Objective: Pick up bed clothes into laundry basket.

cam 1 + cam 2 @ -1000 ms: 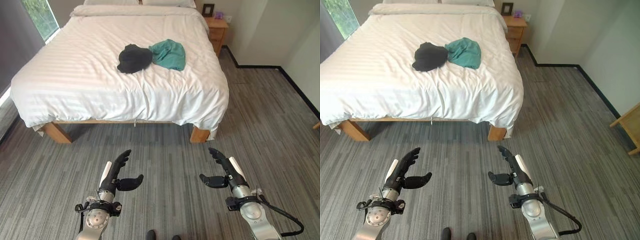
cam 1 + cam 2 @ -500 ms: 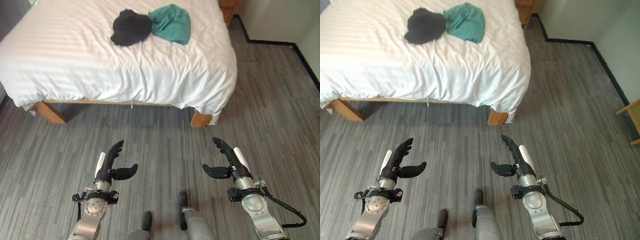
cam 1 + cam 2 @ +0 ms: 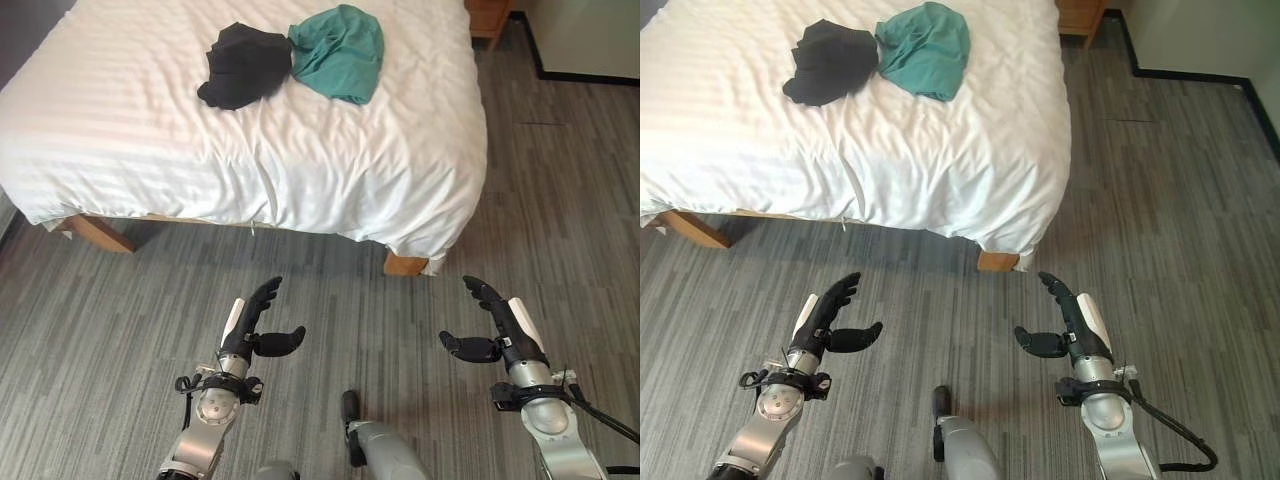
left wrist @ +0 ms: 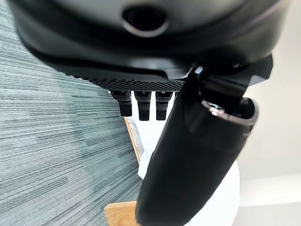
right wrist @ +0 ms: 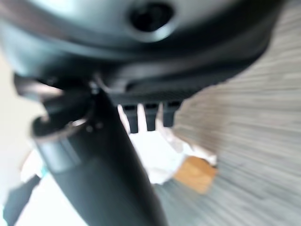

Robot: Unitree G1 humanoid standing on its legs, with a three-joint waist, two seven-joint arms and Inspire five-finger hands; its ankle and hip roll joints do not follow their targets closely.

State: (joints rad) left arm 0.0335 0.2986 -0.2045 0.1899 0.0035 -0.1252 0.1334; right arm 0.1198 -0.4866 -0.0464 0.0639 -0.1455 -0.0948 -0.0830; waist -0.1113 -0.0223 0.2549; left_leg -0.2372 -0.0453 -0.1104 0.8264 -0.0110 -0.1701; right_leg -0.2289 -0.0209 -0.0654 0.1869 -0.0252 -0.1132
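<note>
A white-sheeted, wooden-legged bed [image 3: 150,130] stands on grey striped carpet [image 3: 90,330].

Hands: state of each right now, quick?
Left hand: open, fingers straight, holding nothing, over the floor.
Right hand: open, fingers straight, holding nothing, also short of the bed.

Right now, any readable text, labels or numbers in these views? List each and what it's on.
None readable.
Black garment: no print visible.
Teal garment: no print visible.
White bed cover: plain stripes, no label legible.
Left robot hand and right robot hand: no markings can be made out, in the head views or the wrist views.
</note>
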